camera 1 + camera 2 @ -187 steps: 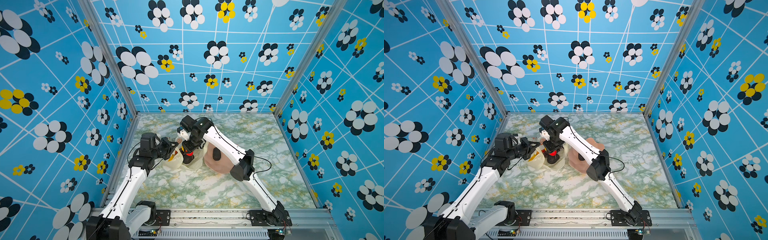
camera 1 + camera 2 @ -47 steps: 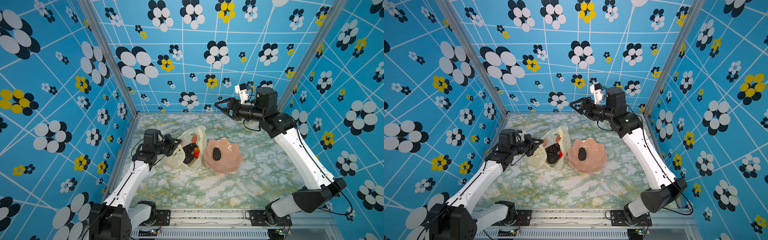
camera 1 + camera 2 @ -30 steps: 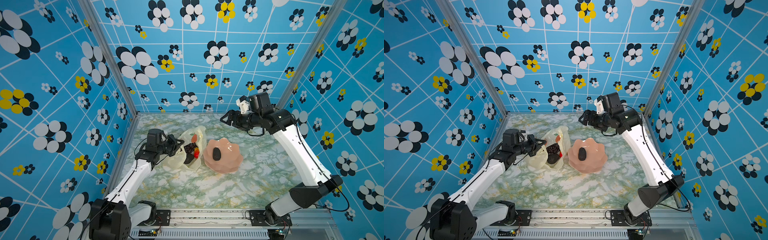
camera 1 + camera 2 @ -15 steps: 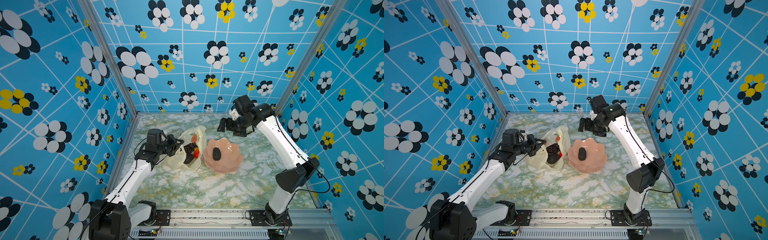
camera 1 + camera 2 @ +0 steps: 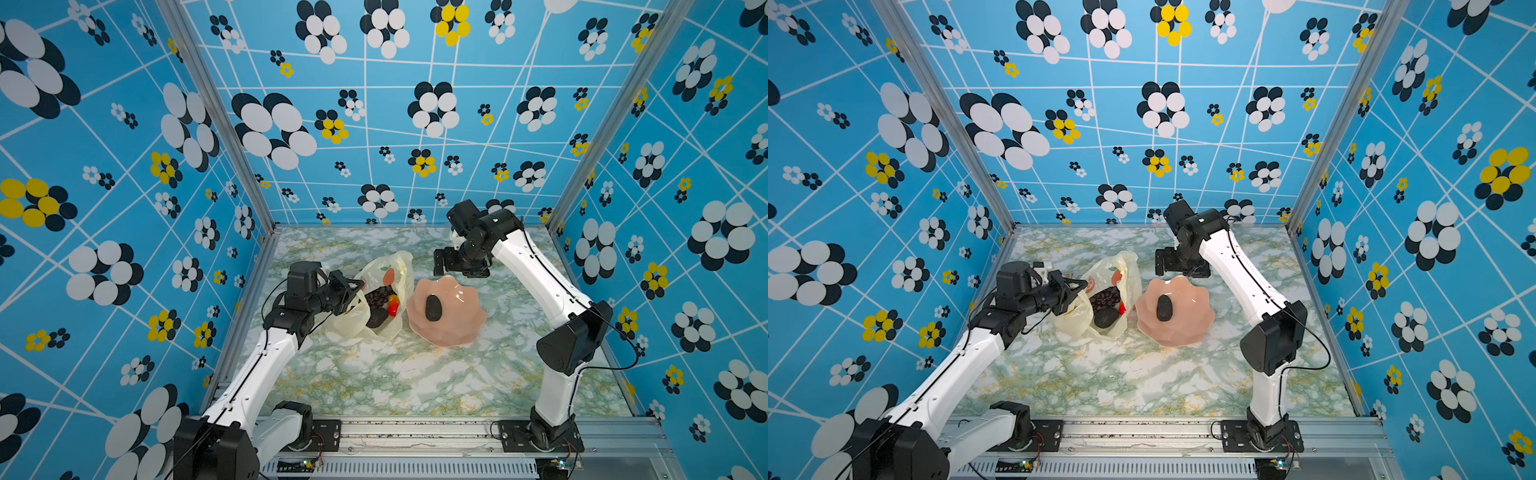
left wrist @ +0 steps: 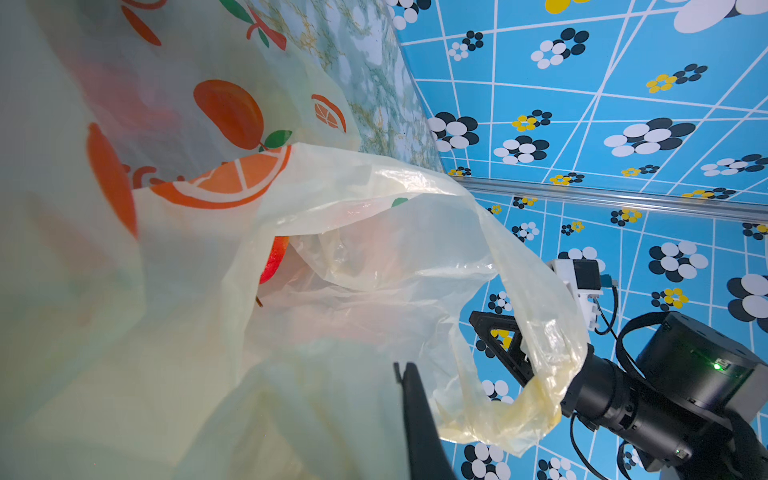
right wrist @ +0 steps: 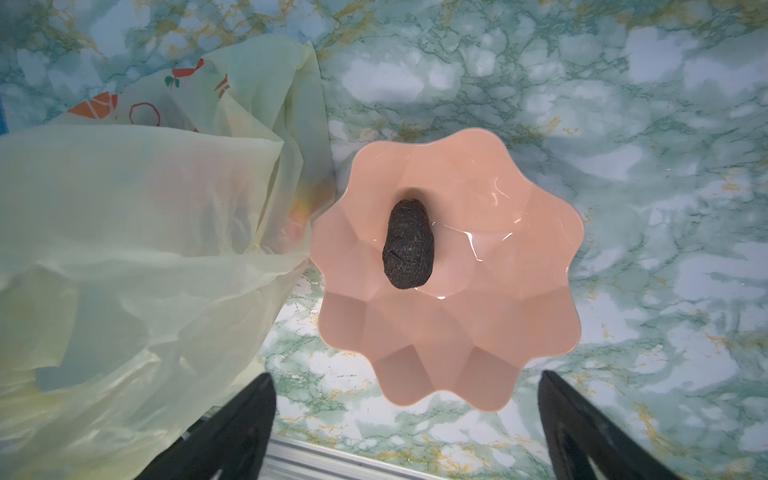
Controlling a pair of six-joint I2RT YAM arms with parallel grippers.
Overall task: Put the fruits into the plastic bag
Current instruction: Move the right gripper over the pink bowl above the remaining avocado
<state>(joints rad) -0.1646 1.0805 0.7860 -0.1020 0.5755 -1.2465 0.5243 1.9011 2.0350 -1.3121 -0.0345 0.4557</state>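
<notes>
Poised just beyond the pink bowl (image 5: 465, 332), the wide-open right gripper (image 5: 459, 268) would best straddle the dark oval (image 5: 433, 308) inside across its width; the left gripper (image 5: 355, 287) clamped the plastic bag (image 5: 399, 266) alongside.

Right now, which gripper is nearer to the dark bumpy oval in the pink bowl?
Right. The right gripper hangs open over the far rim of the pink bowl holding the dark bumpy oval; the left gripper is shut on the plastic bag beside the bowl.

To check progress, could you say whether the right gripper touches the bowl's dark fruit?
Apart: right wrist view shows right gripper clear of the dark fruit.
</notes>
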